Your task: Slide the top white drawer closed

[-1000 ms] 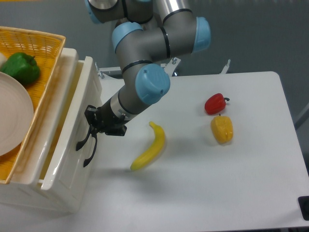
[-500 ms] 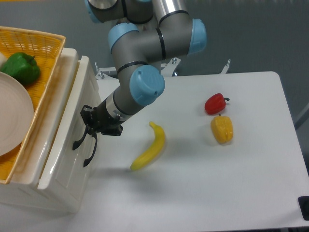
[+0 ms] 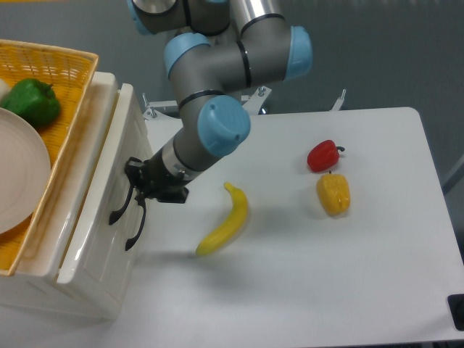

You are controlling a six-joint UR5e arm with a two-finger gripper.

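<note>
The top white drawer (image 3: 90, 217) is at the left, glossy, with its black arched handle (image 3: 118, 209) on the front. Its front stands only a little out from the cabinet (image 3: 107, 80). My gripper (image 3: 135, 181) is at the upper end of that handle, fingers together, touching or almost touching the drawer front. The lower drawer's black handle (image 3: 135, 230) hangs just below. Black on black hides the exact contact.
A wicker basket (image 3: 69, 65) with a green pepper (image 3: 30, 101) and a white plate (image 3: 18, 174) sits on the cabinet. A banana (image 3: 226, 223), a red pepper (image 3: 323, 155) and a yellow pepper (image 3: 333, 193) lie on the white table (image 3: 348, 275).
The drawer front slid left into the cabinet with my gripper against it. In the last half second the gripper drew back slightly to the right; the drawer stayed.
</note>
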